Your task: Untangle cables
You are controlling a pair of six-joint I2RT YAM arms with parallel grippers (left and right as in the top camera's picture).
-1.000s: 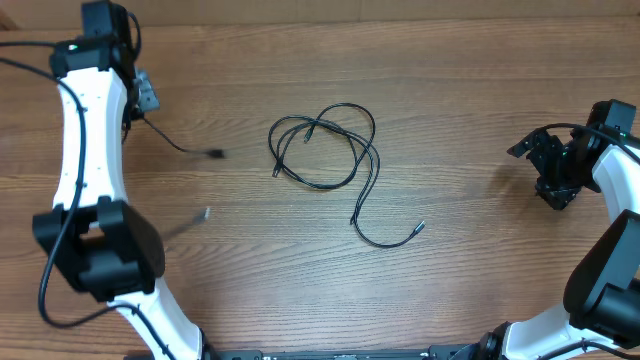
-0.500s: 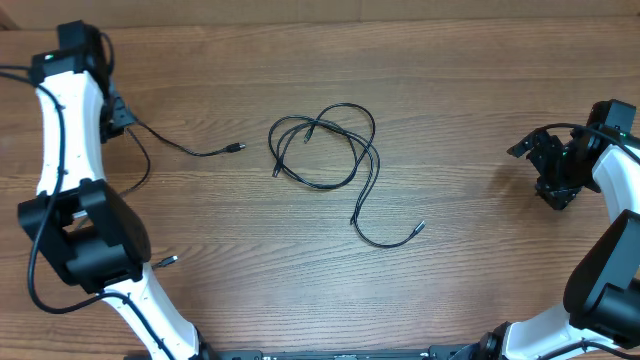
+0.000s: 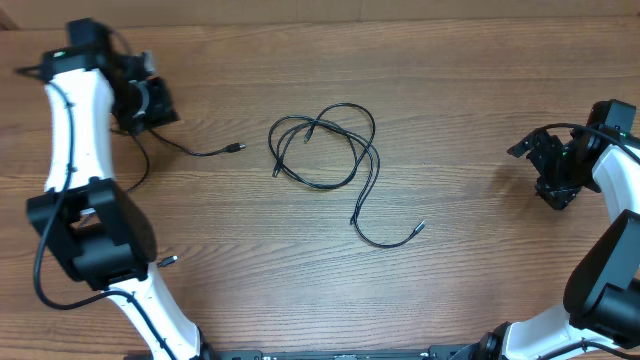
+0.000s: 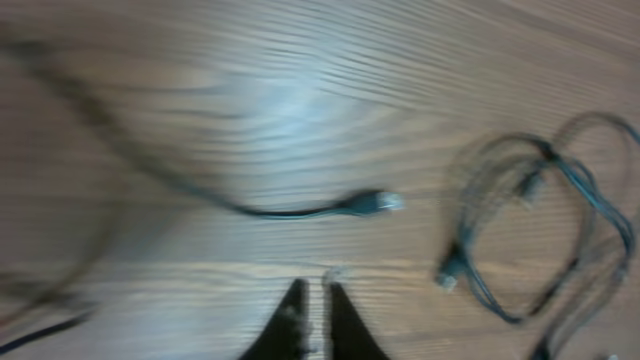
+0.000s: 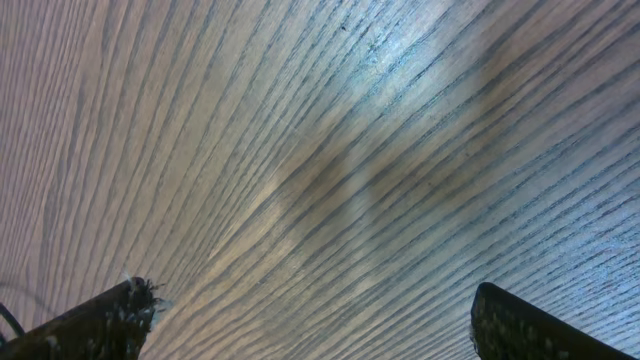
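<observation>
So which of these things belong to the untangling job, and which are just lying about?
Job: looped tangle of thin black cables; single thin black cable lying apart.
Just there: brown wooden table; thick black wire on the left arm.

**Blur and frame edges hide much of the cables**

The left wrist view is smeared. There the thin black loose cable with a silver plug [image 4: 375, 202] fades into shadow toward the upper left. The tangled bundle of thin black cables [image 4: 541, 152] runs off the right edge. Overhead, the white left arm [image 3: 70, 130] covers part of the loose cable. The right gripper's black fingers [image 5: 90, 325] show only in the bottom corners.
</observation>
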